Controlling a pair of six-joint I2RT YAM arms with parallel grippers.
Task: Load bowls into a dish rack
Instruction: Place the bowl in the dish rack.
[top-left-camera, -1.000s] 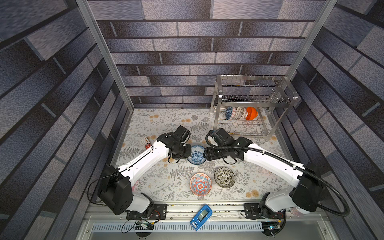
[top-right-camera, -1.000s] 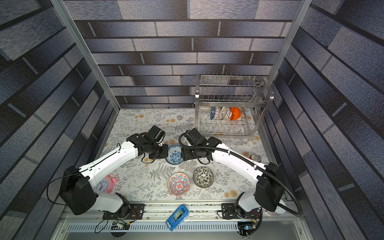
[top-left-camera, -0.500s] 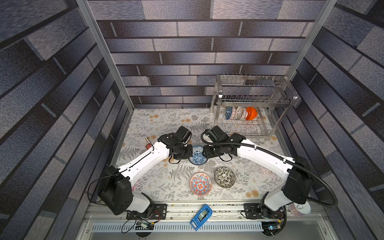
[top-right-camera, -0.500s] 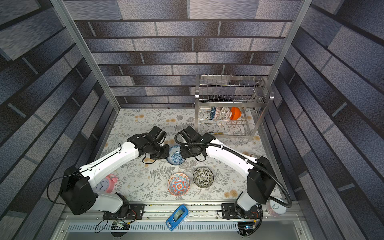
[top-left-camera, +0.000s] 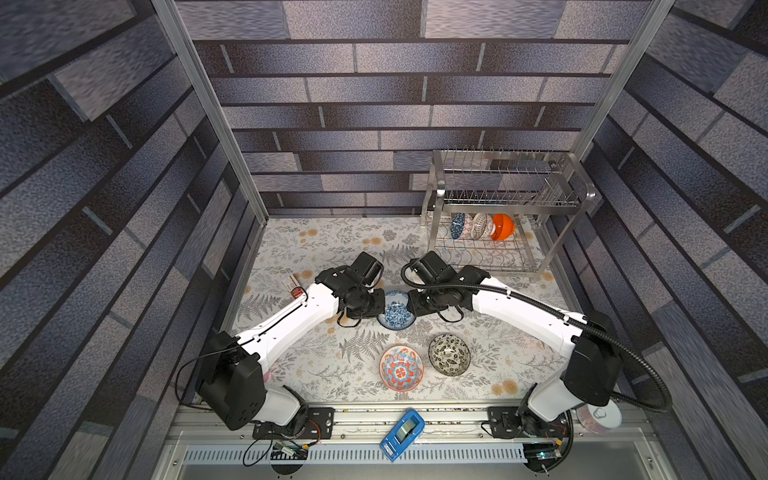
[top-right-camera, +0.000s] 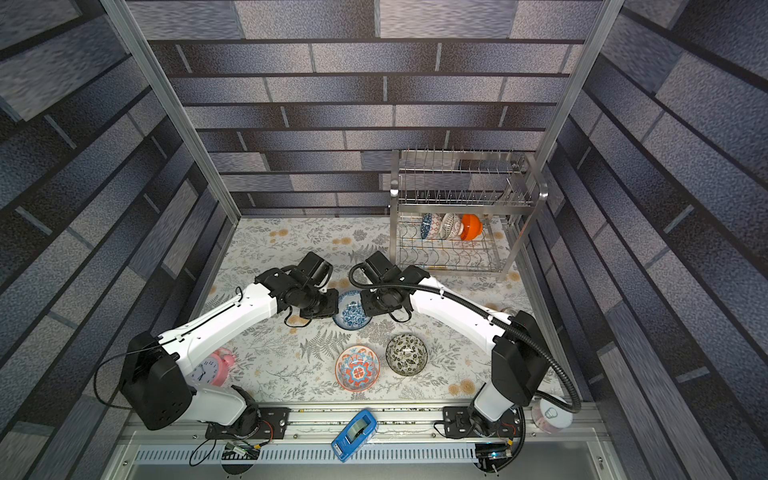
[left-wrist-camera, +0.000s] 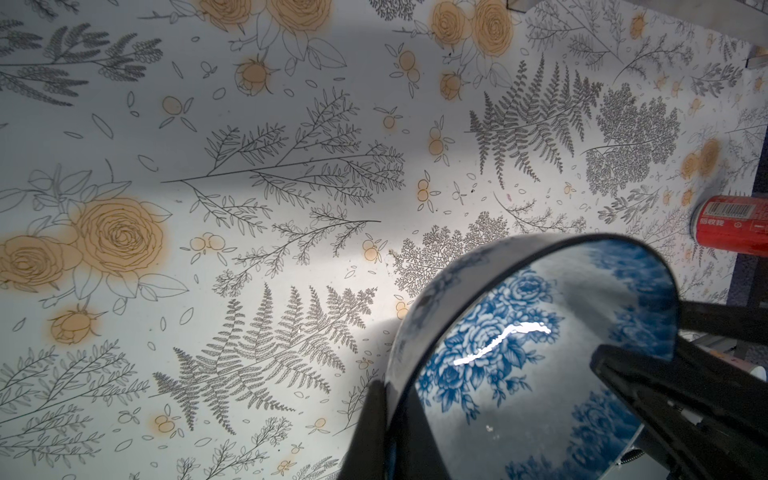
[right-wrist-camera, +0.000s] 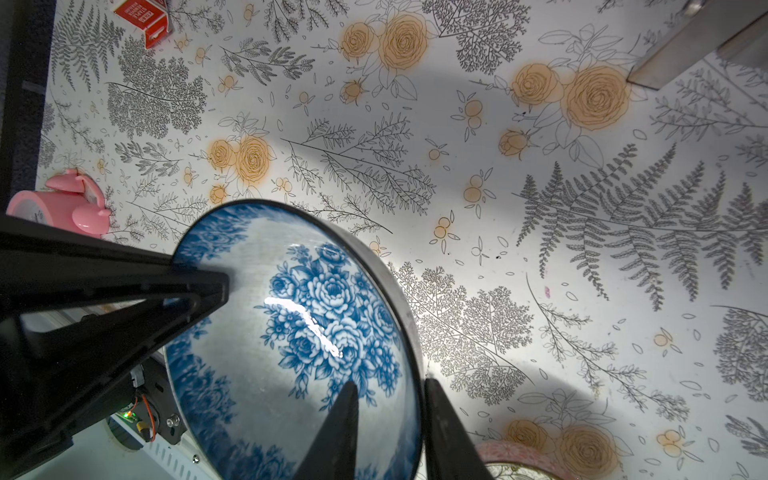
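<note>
Blue-white floral round bowl (top-left-camera: 396, 309) is between left arm (top-left-camera: 291, 320) and right arm (top-left-camera: 523, 316), behind the red-and-blue medallion bowl (top-left-camera: 401, 368) (black-and-white floral bowl (top-left-camera: 449, 354) at its right); steel wire dish rack (top-left-camera: 511, 199) back right.

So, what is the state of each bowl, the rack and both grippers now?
blue-white floral bowl: held at the rim, not racked.
left gripper: shut on its rim.
right gripper: open, astride its rim.
medallion bowl: upright on table.
black-and-white bowl: upright on table.
dish rack: lower tier holds three bowls.
orange bowl: on edge, lower tier.
lattice bowl: on edge, lower tier.
triangle bowl: on edge, lower tier.
</note>
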